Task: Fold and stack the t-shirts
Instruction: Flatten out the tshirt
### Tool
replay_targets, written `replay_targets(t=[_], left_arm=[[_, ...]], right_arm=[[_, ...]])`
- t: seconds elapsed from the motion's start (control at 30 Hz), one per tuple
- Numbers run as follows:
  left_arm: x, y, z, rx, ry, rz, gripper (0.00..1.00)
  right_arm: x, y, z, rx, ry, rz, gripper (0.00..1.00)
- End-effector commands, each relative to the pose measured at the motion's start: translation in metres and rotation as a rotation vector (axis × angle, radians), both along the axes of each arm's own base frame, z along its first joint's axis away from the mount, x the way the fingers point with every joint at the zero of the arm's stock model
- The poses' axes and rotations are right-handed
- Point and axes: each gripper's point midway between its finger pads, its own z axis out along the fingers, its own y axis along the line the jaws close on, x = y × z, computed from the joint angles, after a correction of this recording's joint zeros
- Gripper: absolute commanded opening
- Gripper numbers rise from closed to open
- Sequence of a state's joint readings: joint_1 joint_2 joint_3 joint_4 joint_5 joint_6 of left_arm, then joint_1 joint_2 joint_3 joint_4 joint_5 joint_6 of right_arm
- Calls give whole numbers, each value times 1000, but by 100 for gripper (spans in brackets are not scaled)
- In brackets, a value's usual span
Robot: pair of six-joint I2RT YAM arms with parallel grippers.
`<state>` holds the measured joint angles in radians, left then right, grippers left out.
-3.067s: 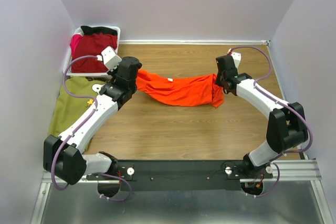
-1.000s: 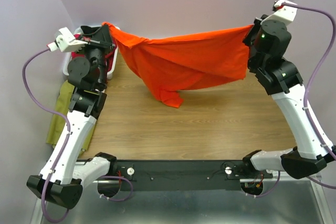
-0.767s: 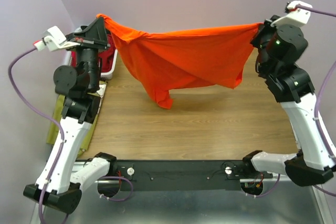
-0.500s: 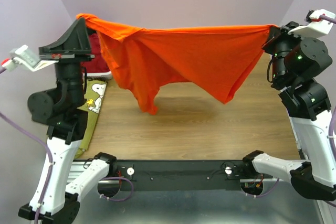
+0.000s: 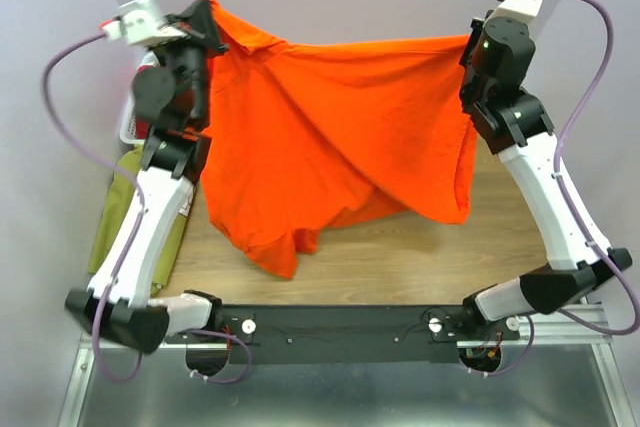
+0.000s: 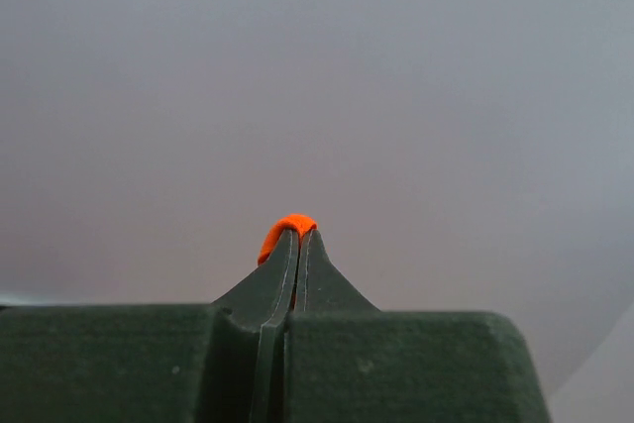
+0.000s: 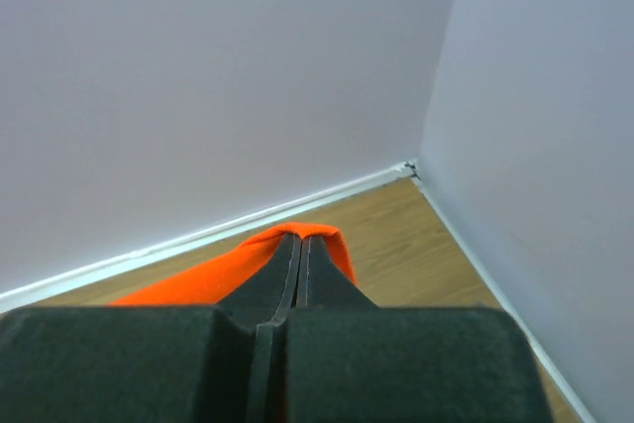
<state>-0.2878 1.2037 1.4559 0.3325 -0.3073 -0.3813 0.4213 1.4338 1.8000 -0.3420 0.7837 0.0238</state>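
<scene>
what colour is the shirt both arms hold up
Plain bright orange; the t-shirt shows best in the top external view.

Left gripper, dark matte plastic, fills the bottom of the view. Its broad blocky body spans nearly the full width. The two wedge-shaped fingers rise from it to a shared point just left of centre, with only a thin seam between them.

A small fold of bright orange cloth is pinched at the tips. It caps them and spills slightly down the left finger's edge.

Behind is a plain pale grey-lilac wall, featureless and soft. A lighter diagonal band crosses the lower right corner.
</scene>
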Motion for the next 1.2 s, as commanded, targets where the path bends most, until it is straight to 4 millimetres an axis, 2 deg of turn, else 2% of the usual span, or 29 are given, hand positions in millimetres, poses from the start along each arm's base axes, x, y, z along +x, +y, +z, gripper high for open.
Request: replay_targets(t=[0.0, 0.03, 0.07, 0.1, 0.13, 0.17, 0.2, 0.23, 0.27, 0.3, 0.33, 0.4, 0.47, 0.53, 0.63, 0.67, 0.73, 0.77, 0.83, 0.87, 0.9, 0.93, 0.97, 1.0, 1.03, 1.07, 1.1, 1.13, 1.17], left_arm=[[34, 8, -2, 41, 37, 91, 0], [35, 9, 9, 39, 21, 93, 0], [54, 5, -2, 51, 58, 95, 0], [60, 6, 0, 54, 62, 100, 0], [58, 7, 17, 47, 32, 98, 0], [74, 4, 8, 59, 63, 98, 0], [78, 6, 11, 62, 64, 102, 0], [73, 6, 29, 63, 26, 92, 0], [83, 5, 26, 72, 42, 87, 0], [84, 5, 31, 75, 35, 86, 0], [77, 7, 47, 72, 3, 85, 0], [75, 7, 51, 79, 6, 86, 0], [61, 10, 55, 77, -7, 84, 0], [52, 13, 50, 65, 1, 82, 0], [35, 19, 19, 8, 58, 75, 0], [28, 22, -10, -3, 108, 72, 0], [18, 22, -45, -97, 162, 30, 0], [10, 22, -93, -129, 240, 19, 0], [-1, 18, -147, -202, 320, -12, 0], [-11, 19, -199, -248, 396, -10, 0], [-17, 17, -225, -267, 440, -12, 0], [-25, 13, -248, -277, 476, -25, 0], [-36, 12, -291, -303, 551, -27, 0], [-42, 10, -308, -324, 584, -36, 0], [-48, 3, -323, -328, 614, -57, 0], [-55, 3, -347, -322, 661, -52, 0], [-58, 2, -357, -329, 686, -50, 0], [-60, 4, -363, -322, 704, -31, 0], [-62, 3, -373, -306, 740, -17, 0]], right_arm=[[15, -34, 17, 45, -72, -55, 1], [23, -43, 14, 46, -67, -54, 1], [34, -45, 9, 50, -58, -53, 1], [38, -49, 9, 52, -58, -55, 1], [44, -56, 8, 50, -56, -58, 1], [46, -61, 17, 51, -76, -65, 1], [53, -62, 13, 47, -66, -69, 1], [55, -68, 18, 47, -76, -68, 1], [55, -70, 24, 47, -90, -67, 1], [55, -74, 33, 49, -110, -71, 1], [54, -79, 38, 49, -121, -71, 1], [49, -82, 46, 51, -140, -71, 1], [40, -82, 49, 57, -150, -58, 1], [32, -75, 35, 67, -125, -15, 1], [30, -64, 2, 117, -72, 47, 1], [28, -60, -31, 149, -15, 61, 1], [29, -45, -73, 193, 67, 124, 1], [29, -40, -120, 243, 151, 129, 1], [25, -26, -182, 311, 281, 165, 1], [23, -20, -210, 383, 334, 162, 1], [12, -15, -270, 425, 467, 149, 1], [2, 1, -296, 486, 541, 198, 1], [-8, 10, -322, 566, 596, 195, 1], [-28, 15, -361, 610, 690, 183, 1], [-37, 24, -382, 647, 739, 202, 1], [-46, 25, -397, 658, 774, 180, 1], [-54, 26, -407, 679, 796, 158, 1], [-73, 26, -423, 693, 843, 150, 1], [-80, 26, -429, 699, 856, 143, 1]])
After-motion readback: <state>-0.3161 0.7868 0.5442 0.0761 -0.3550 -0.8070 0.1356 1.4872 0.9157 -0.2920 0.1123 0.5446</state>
